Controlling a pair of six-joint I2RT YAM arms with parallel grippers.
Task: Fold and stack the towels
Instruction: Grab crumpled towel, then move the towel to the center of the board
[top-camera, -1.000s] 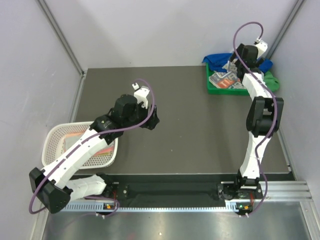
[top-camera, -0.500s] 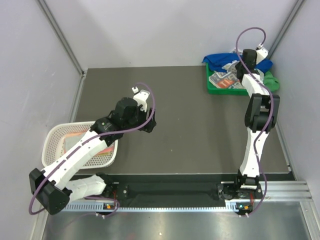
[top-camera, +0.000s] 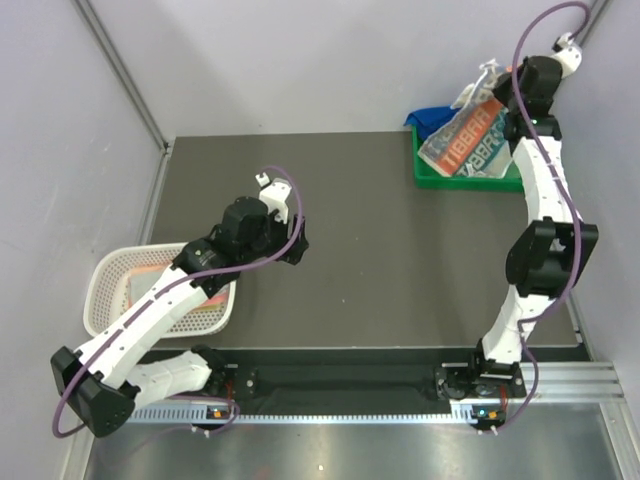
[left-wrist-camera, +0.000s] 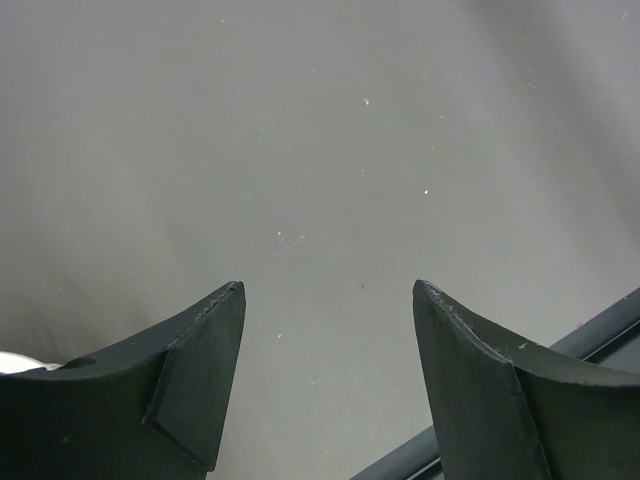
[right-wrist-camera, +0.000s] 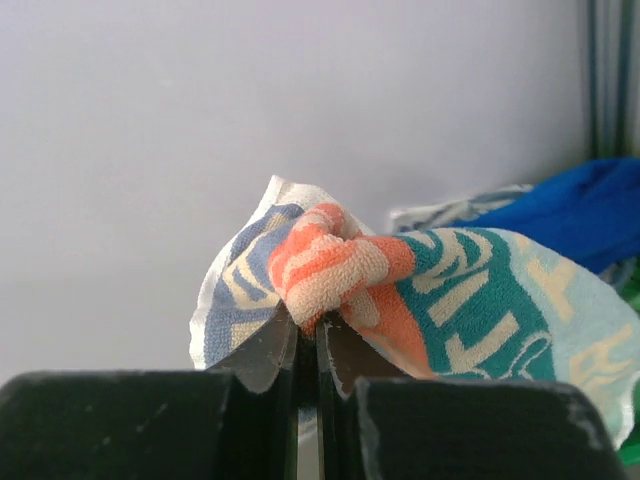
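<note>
My right gripper (top-camera: 497, 84) is raised high over the green tray (top-camera: 452, 180) at the back right. It is shut on a corner of the grey, teal and orange lettered towel (top-camera: 468, 138), which hangs from it down into the tray. In the right wrist view the fingers (right-wrist-camera: 262, 352) pinch a bunched fold of that towel (right-wrist-camera: 455, 290). A royal blue towel (top-camera: 430, 118) lies behind it at the tray's far edge, and it shows again as the blue towel (right-wrist-camera: 570, 212). My left gripper (top-camera: 296, 246) hovers open over bare table (left-wrist-camera: 330, 150), nothing between its fingertips (left-wrist-camera: 328, 292).
A white mesh basket (top-camera: 108, 282) sits at the left edge with folded cloths (top-camera: 208, 304) inside, partly under my left arm. Walls close in the table on the back and both sides. A dark rail (left-wrist-camera: 590, 335) runs along the table's edge.
My right gripper has shut on the lettered towel in the tray and lifted it up and back. The left arm has shifted slightly and stays open.
</note>
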